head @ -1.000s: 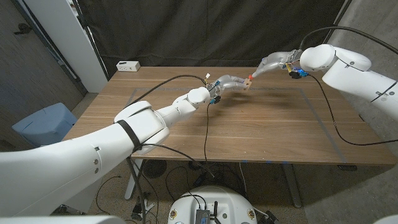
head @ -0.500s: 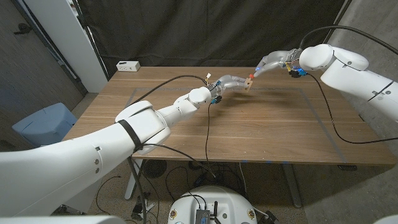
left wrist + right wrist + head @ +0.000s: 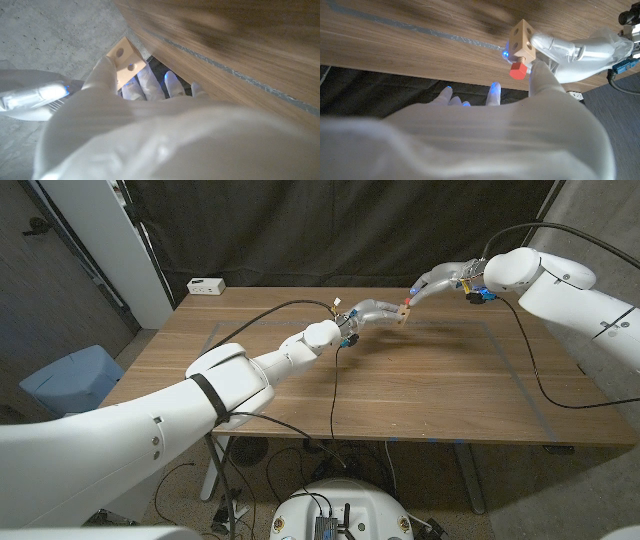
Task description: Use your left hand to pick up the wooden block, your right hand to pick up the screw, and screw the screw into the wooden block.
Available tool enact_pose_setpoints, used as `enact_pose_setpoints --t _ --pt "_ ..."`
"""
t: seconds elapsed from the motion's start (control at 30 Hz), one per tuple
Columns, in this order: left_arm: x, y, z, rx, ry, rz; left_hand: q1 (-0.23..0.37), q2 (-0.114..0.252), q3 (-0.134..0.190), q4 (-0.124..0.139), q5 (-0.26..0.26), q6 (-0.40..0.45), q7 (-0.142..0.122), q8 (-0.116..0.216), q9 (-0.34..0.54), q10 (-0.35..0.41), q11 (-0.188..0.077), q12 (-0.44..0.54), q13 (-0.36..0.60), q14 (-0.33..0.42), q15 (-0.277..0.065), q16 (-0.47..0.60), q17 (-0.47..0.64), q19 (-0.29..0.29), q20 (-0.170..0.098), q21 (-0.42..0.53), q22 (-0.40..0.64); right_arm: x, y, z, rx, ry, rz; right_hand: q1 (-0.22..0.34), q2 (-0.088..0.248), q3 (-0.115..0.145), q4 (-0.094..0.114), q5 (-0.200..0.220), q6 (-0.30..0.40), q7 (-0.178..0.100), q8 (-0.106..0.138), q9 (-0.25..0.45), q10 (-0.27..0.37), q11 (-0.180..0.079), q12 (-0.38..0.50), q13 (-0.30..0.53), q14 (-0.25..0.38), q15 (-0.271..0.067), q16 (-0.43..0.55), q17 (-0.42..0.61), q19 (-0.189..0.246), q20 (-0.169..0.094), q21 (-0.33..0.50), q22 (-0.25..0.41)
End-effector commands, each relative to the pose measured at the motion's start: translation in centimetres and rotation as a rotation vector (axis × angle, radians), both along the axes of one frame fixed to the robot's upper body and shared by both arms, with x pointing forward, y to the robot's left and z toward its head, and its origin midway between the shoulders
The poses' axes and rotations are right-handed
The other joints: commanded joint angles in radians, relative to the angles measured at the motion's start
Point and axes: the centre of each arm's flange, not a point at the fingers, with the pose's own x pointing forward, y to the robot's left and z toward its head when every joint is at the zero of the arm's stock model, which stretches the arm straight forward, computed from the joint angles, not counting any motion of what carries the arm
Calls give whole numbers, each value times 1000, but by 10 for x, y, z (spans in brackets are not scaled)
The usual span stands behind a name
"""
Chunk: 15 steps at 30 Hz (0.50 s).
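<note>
The broad wooden table with the taped outline serves only as the ground beneath the work, since both arms meet in the air above its far side, where each hand can reach the other without the tabletop getting in the way. The left hand, a white gloved hand stretched out from the long left arm, holds the small pale wooden block with round holes drilled in its faces; in the left wrist view its fingers lie side by side behind the block with the thumb against one side, a clamp that seems meant to keep a drilled face open and turned toward the other arm. The right hand comes in from the opposite side so that the red-headed screw lines up with a hole. In the right wrist view the screw's red head stands a little off a face of the block, its shank apparently partly entered, and one finger of the right hand touches the head while the other fingertips are spread away from it; whether a second finger pinches the head from behind cannot be told, as the hand's own back covers that side. The screw therefore looks partly driven, with turning yet to finish.
</note>
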Motion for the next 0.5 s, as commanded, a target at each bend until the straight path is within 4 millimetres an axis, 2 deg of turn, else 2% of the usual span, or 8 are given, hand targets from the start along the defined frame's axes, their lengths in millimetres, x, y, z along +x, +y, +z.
enact_pose_setpoints --t 0.03,0.2,0.5 --pt "-6 -3 -1 19 -41 -30 -9 -3 0 3 1 14 -3 13 4 -1 -2 3 1 3 -75 3 3 -4 1 2 6 -4 -5 3 4 16 16 7 -7 4 7 -1 33 -1 10 1 -76 7 2 1 -74 3 2 1 -8 1 0 3" --pt "-8 -4 -1 19 -48 -35 -9 -3 0 2 1 14 -3 13 4 0 -2 4 1 3 -76 3 3 -4 0 2 6 -5 -8 3 11 25 23 14 -4 9 7 -1 65 2 20 0 -72 5 6 1 -75 3 4 1 -7 1 1 3" --pt "-9 -3 -2 18 -56 -41 -11 -4 0 2 1 15 -3 13 4 0 -2 3 0 3 -76 3 2 -5 1 2 6 -4 -12 2 13 61 35 22 -2 14 6 -2 78 6 23 0 -72 5 8 2 -75 3 5 1 -8 0 1 3"
